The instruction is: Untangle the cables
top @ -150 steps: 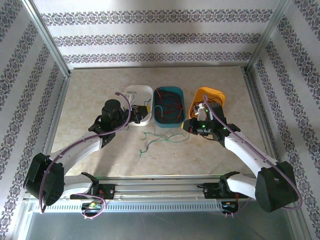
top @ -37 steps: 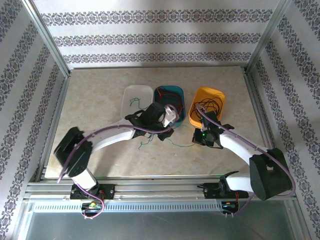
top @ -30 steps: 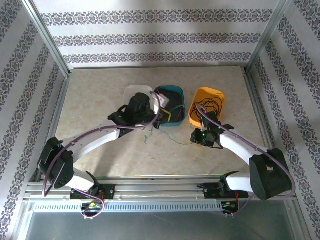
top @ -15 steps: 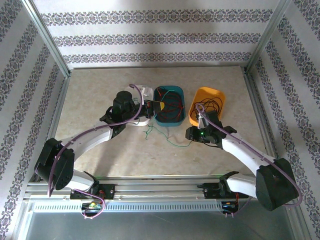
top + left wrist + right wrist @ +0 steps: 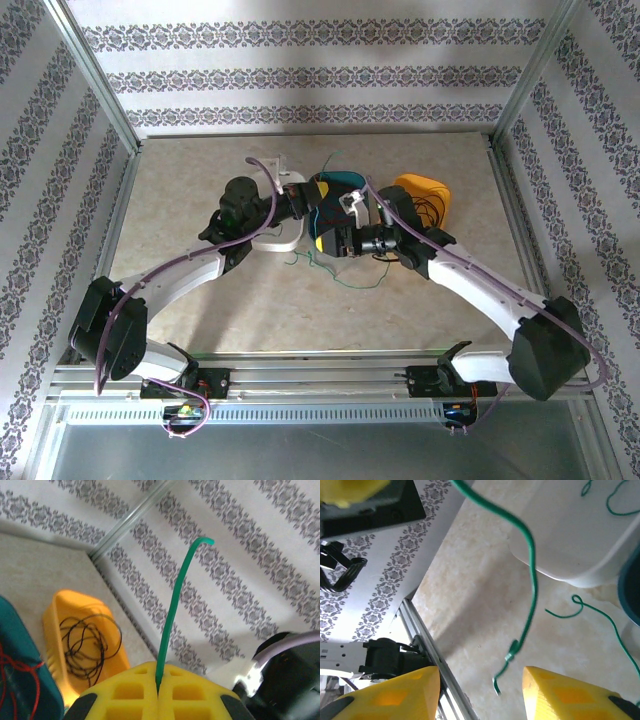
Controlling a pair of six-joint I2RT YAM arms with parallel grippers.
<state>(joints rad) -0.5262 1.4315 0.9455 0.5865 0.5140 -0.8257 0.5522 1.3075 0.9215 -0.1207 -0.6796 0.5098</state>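
Roughly, the sorting is looking more than half done. The black cables (image 5: 76,642) are lying coiled in the orange tub (image 5: 55,625), the red cables (image 5: 12,665) are sitting in the teal tub (image 5: 20,690) beside it, and some green strands (image 5: 620,514) are already resting inside the white tub (image 5: 580,540).

What is remaining is green. The left jaws are pinching one green cable (image 5: 172,611) tightly between their yellow pads, so that a short stiff end is standing up past them while the rest is hanging down towards the bench (image 5: 485,605). A second green cable (image 5: 564,615) is lying loose on the bench just in front of the white tub, curling into a small loop. Whether the two are hooked together I cannot tell.

The right jaws are standing apart and carrying nothing. The dangling tail of the held cable is showing in the gap between them, with a small kink near its tip, apparently untouched.

The cables are looking thin, round and plastic-coated, springy enough to be keeping their bends. The tubs are showing smooth moulded plastic with rounded corners, and the bench is looking like pale, mottled, stone-patterned sheet.
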